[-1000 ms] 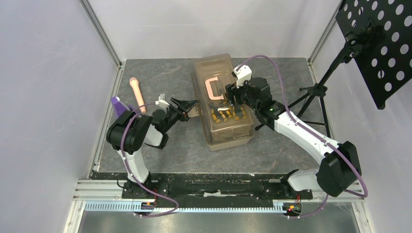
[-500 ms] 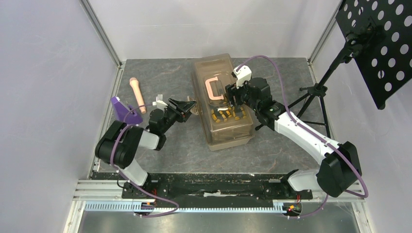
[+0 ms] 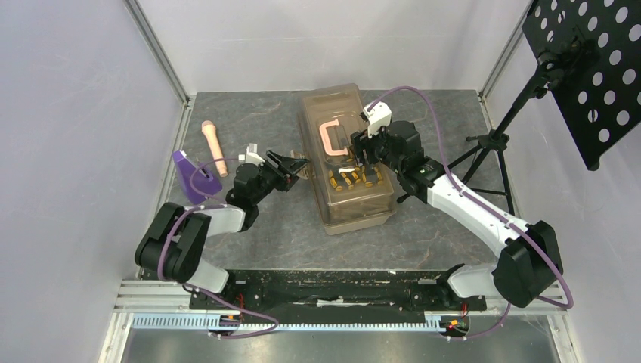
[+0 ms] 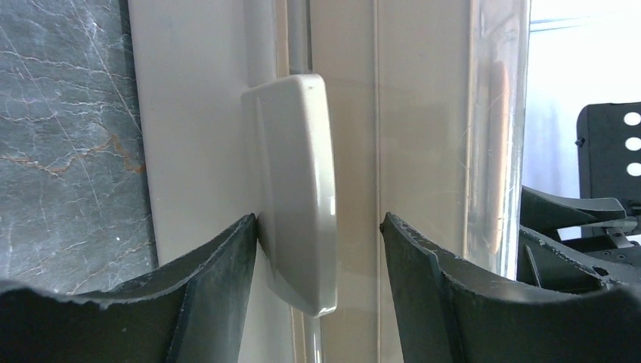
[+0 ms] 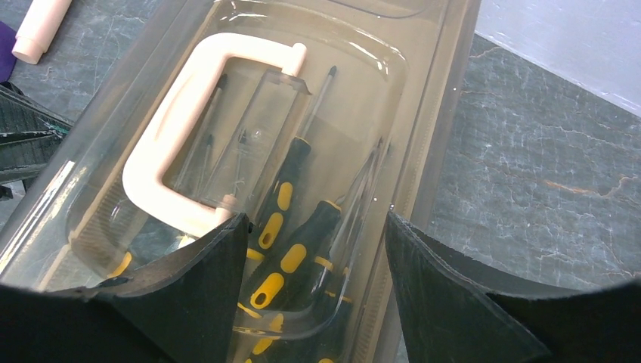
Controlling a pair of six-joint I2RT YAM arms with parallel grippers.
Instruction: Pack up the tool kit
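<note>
The tan translucent toolbox (image 3: 344, 151) lies closed on the table's middle, its pinkish handle (image 3: 333, 138) on top. Yellow-and-black screwdrivers (image 5: 291, 249) show through the lid, also in the top view (image 3: 351, 178). My left gripper (image 3: 301, 165) is open at the box's left side, its jaws either side of a cream latch (image 4: 298, 189); the left finger (image 4: 227, 272) touches the latch. My right gripper (image 3: 364, 148) is open and hovers over the lid (image 5: 317, 113) beside the handle (image 5: 181, 144). The knife and hammer are not visible.
A beige rounded-end rod (image 3: 214, 146) lies at the left back. A purple block (image 3: 187, 172) stands near the left wall. A black tripod stand (image 3: 495, 140) with a perforated panel (image 3: 597, 68) is at the right.
The left arm's elbow has swung down and left, while its gripper stays at the box's left latch. The right arm has not moved.
</note>
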